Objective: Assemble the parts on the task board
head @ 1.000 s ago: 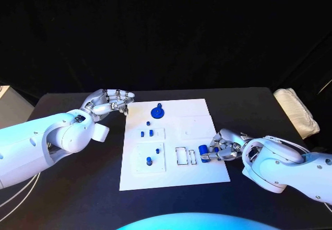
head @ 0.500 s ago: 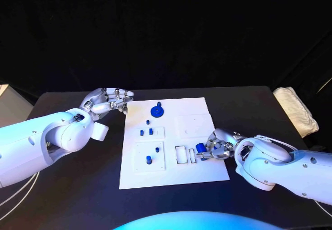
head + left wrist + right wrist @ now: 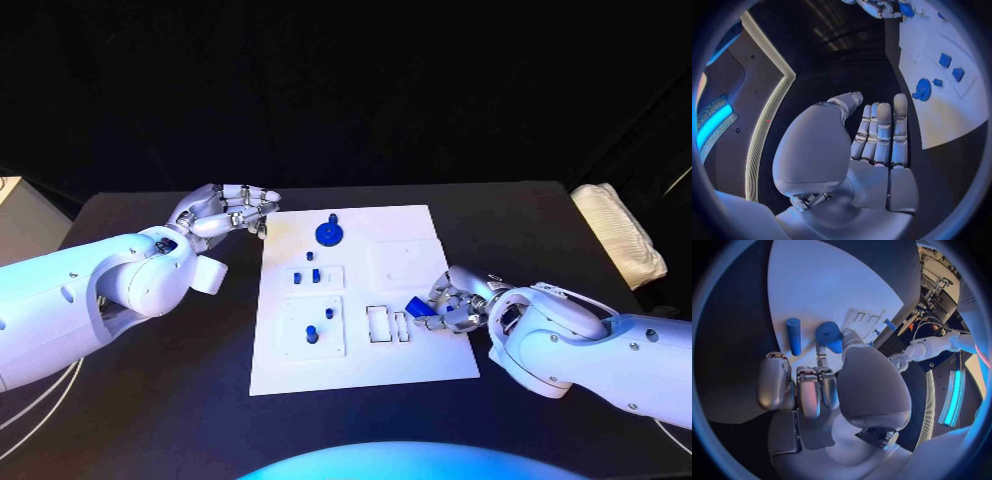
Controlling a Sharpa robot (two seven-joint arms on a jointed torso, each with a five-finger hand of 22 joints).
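Pinching a short blue cylinder (image 3: 423,306), the right hand (image 3: 459,303) sits over the white board's (image 3: 361,375) right edge, beside 2 slots. Another blue peg (image 3: 793,336) lies loose nearby. The left hand (image 3: 224,212) hovers empty, fingers loosely spread, at the board's far-left corner.

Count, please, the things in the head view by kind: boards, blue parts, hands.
White task board: 1
Round blue part: 1
Small blue parts: 7, one of them held in the fingers of the right hand
Hands: 2, right hand and left hand
Total: 11
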